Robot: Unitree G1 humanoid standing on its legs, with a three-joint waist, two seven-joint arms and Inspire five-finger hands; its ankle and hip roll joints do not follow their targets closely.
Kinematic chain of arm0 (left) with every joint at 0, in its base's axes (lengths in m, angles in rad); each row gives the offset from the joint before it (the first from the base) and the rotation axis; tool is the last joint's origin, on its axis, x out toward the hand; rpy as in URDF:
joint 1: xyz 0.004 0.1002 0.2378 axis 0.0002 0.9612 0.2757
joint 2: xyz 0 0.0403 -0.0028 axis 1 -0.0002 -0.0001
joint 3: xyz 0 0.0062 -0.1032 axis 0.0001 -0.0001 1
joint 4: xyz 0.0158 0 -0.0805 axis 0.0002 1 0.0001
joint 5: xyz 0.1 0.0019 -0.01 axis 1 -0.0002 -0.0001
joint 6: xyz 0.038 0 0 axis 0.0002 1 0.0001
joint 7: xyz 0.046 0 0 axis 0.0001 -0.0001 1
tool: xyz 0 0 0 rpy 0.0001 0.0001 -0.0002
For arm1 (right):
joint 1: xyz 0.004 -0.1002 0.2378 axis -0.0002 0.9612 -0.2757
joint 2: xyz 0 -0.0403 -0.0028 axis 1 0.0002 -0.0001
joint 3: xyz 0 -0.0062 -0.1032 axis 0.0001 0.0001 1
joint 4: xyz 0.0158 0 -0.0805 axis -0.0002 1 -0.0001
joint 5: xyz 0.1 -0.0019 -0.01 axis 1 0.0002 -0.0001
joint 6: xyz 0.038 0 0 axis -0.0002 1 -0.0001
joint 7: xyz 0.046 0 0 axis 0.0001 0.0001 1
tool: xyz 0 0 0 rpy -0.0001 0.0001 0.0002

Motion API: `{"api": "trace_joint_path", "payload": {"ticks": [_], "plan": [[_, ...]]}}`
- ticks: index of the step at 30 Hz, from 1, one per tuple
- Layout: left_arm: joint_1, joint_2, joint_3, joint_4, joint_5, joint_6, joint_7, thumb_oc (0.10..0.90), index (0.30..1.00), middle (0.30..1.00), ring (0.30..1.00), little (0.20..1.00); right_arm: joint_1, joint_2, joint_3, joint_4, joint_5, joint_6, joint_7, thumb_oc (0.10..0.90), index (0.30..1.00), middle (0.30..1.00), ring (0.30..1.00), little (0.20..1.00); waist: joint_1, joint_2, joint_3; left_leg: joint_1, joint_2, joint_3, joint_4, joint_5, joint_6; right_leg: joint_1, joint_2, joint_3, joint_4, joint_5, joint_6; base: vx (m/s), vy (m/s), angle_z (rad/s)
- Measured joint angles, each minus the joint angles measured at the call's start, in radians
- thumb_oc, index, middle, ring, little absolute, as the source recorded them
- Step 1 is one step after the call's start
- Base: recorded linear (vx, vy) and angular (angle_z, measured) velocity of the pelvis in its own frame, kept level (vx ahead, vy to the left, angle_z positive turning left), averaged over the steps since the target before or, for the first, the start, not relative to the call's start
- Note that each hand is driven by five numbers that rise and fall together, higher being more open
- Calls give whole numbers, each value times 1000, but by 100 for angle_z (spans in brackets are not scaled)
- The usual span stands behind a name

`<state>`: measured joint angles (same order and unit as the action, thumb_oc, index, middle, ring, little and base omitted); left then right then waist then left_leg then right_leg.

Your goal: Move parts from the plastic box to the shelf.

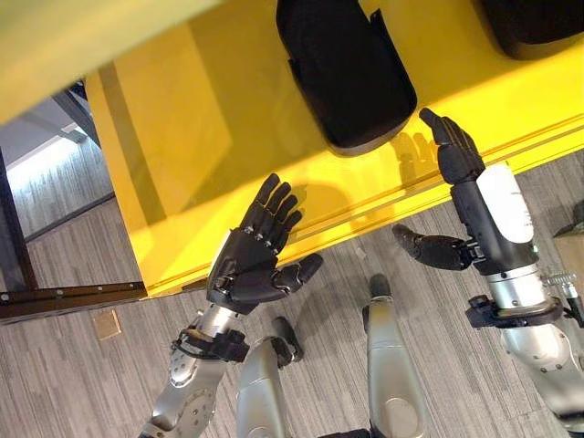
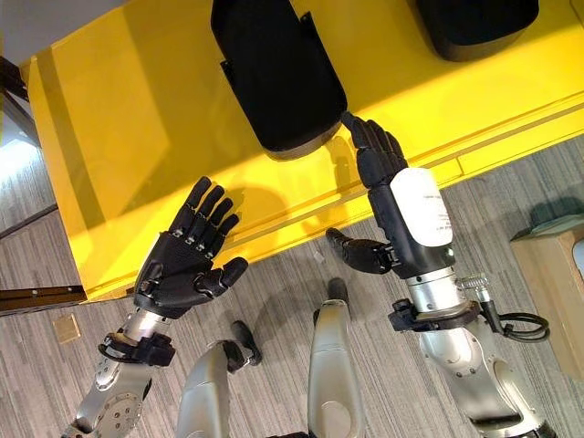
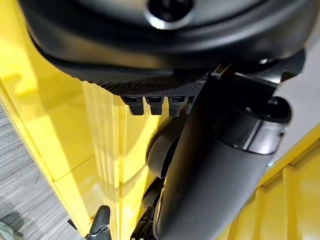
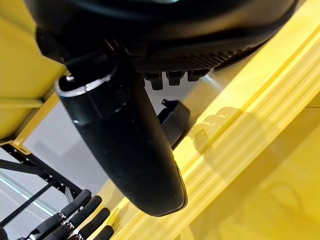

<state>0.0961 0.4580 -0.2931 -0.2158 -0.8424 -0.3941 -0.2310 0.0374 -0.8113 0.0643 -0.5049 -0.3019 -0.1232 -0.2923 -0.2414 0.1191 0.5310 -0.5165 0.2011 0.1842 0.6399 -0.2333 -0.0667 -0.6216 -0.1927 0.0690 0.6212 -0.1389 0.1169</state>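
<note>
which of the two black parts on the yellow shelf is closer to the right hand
The black part lying mostly in view, just beyond the right hand. The other black part sits farther along the yellow shelf, cut off by the picture's edge.

black part (image 1: 345, 68) ahead (second beside), bare yellow shelf (image 1: 173, 137) left

Your two head eyes look steeply down, sharing the glossy yellow metal shelf (image 1: 201, 119) toward 12 o'clock; each wrist camera sits very close, facing along its hand onto it.
</note>
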Motion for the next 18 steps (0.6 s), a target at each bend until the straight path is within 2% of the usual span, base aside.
{"api": "trace_joint_path", "payload": {"ticks": [6, 11, 18], "plan": [[2, 9, 2, 0, 0, 1, -1, 900, 1000, 1000, 1000, 1000, -1, 0, 1, 3, 0, 5, 4, 900, 1000, 1000, 1000, 1000, 2, -2, 0, -6, 0, -8, 2, 0, 0, 5, 0, -7, -3, 1, 0, -2, -23, 2], [1, 42, 2, 0, 0, 1, -2, 900, 1000, 1000, 1000, 1000, -4, -13, 44, 7, 0, 41, 24, 900, 1000, 1000, 1000, 1000, 2, -3, 1, -8, 1, -21, 2, 3, -5, 12, 0, -21, -1, 1, 0, -6, -36, 5], [-3, 42, 2, 0, 0, 3, -3, 900, 1000, 1000, 1000, 1000, -6, -18, 76, 84, 0, 74, 21, 900, 1000, 1000, 1000, 1000, 23, -7, 1, -13, 1, -26, 10, 0, 0, 14, 0, -25, 0, 0, -1, 0, -8, 1]]}}
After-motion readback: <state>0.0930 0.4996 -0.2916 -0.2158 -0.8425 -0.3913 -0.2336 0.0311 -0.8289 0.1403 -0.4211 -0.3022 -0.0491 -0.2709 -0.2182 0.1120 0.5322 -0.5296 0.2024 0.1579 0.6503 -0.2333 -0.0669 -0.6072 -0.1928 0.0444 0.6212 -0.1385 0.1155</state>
